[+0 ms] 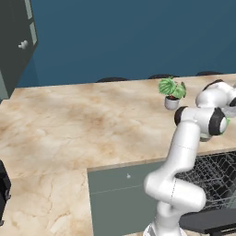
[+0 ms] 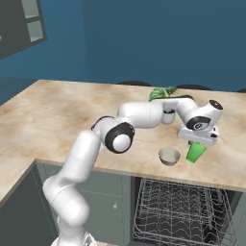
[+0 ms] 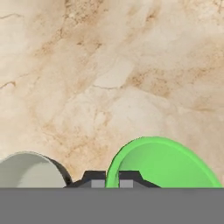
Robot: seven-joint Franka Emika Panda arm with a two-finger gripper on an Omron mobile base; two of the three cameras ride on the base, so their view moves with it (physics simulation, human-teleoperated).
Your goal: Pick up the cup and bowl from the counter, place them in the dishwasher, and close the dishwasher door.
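Note:
The bright green cup (image 2: 196,153) hangs under my hand on the right of the counter (image 2: 72,110), slightly tilted; I cannot tell whether its base touches the stone. My gripper (image 2: 197,142) is shut on the cup's rim. In the hand view the gripper (image 3: 112,180) pinches the left wall of the cup (image 3: 162,164), one fingertip inside and one outside. The grey bowl (image 2: 169,156) sits on the counter just left of the cup, and the bowl (image 3: 26,170) shows its pale inside at the lower left. Below the counter edge the dishwasher (image 2: 182,211) stands open with its grey wire rack out.
A potted plant (image 1: 172,92) in a grey-white pot stands on the counter behind my arm. The lowered dishwasher door (image 1: 207,221) lies in front of the rack (image 1: 216,175). A grey-green drawer front (image 1: 124,189) sits left of the dishwasher. Bare marbled stone (image 3: 109,65) stretches left.

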